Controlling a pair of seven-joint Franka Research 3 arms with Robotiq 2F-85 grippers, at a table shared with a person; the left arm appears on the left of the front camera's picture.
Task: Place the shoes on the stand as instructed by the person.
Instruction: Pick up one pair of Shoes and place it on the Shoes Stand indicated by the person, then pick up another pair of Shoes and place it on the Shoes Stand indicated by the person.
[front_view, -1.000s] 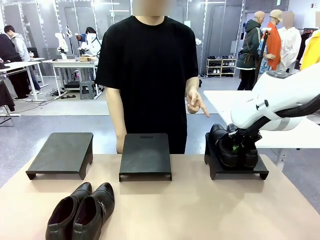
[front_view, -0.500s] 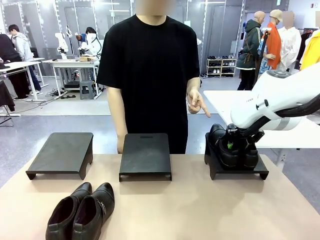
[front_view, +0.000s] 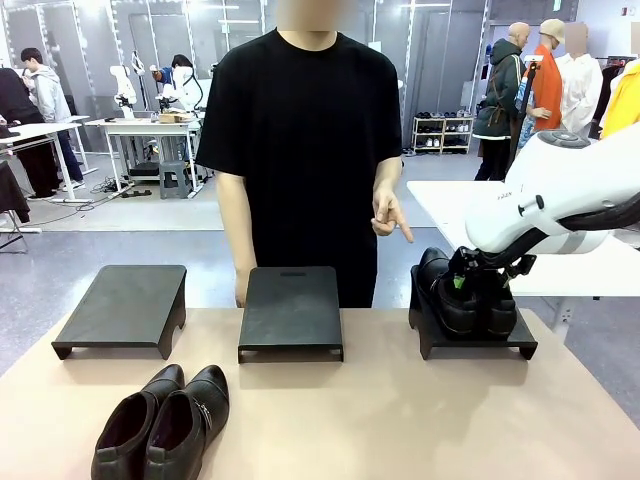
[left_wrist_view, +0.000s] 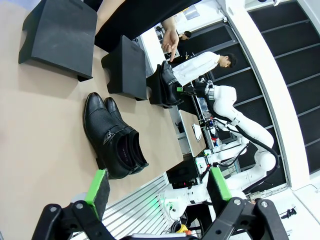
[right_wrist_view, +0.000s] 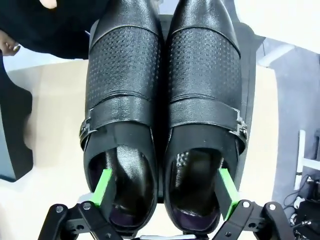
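Observation:
One pair of black buckle shoes (right_wrist_view: 162, 100) stands side by side on the right stand (front_view: 455, 345). My right gripper (right_wrist_view: 165, 190) is open just above their heel ends, one green pad over each shoe's opening, gripping nothing. From the front this gripper (front_view: 468, 288) hangs over the pair (front_view: 440, 295). A second pair of shoes (front_view: 165, 425) lies on the table at the front left. My left gripper (left_wrist_view: 158, 185) is open and empty off to the side of that pair (left_wrist_view: 115, 142), pointing nearly level. The person (front_view: 300, 150) stands behind the table, one hand (front_view: 392, 215) pointing down toward the right stand.
Two more black stands sit along the table's far side, one at the left (front_view: 125, 305) and one in the middle (front_view: 291, 310), both bare. A white table (front_view: 440, 205) stands behind the right stand. People and work tables are in the background.
My right gripper has opened and let go of the pair on the right stand, and it has lifted slightly. The person's pointing hand has shifted a little. The left arm has not moved.

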